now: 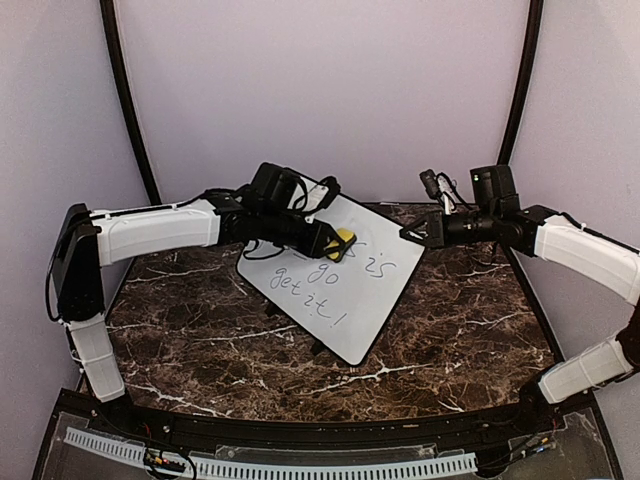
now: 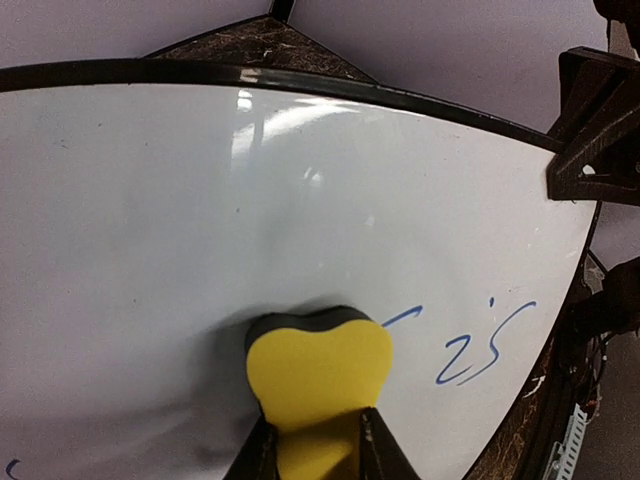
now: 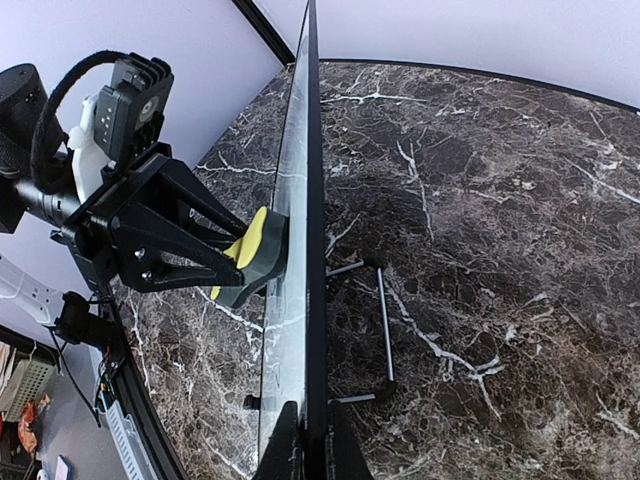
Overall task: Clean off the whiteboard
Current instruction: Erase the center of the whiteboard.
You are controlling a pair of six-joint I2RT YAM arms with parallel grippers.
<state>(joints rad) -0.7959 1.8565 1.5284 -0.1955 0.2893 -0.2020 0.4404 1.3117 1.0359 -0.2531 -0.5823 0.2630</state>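
Standing propped on thin black stand legs (image 3: 383, 320) near the middle of a dark brown marble table (image 1: 470, 330), the whiteboard (image 1: 335, 290) is turned at an angle to the arms. Its glossy white face has a thin black frame with rounded corners. Blue handwriting (image 1: 312, 298) covers the lower part of the face. It reads "is" on the right, with "go" and "get it!" below. The upper part of the board is white, with only faint grey smudging.

The left gripper (image 1: 330, 243) reaches in from the left, its jaws pinching a yellow eraser block (image 2: 318, 375) between them. The eraser's dark felt side is pressed flat against the board's face. It sits just left of the word "is", beside a short blue stroke. The squeeze bulges the yellow foam into a heart-like shape. One black finger (image 2: 255, 455) shows on each side of the block at the bottom of the left wrist view.

The right gripper (image 1: 408, 237) comes in from the right and clamps the board's right edge near its upper corner. The jaws are closed on the black frame, one finger on the face and one behind. The right wrist view shows the board edge-on, with the eraser touching its front face and the stand legs on the table behind it.
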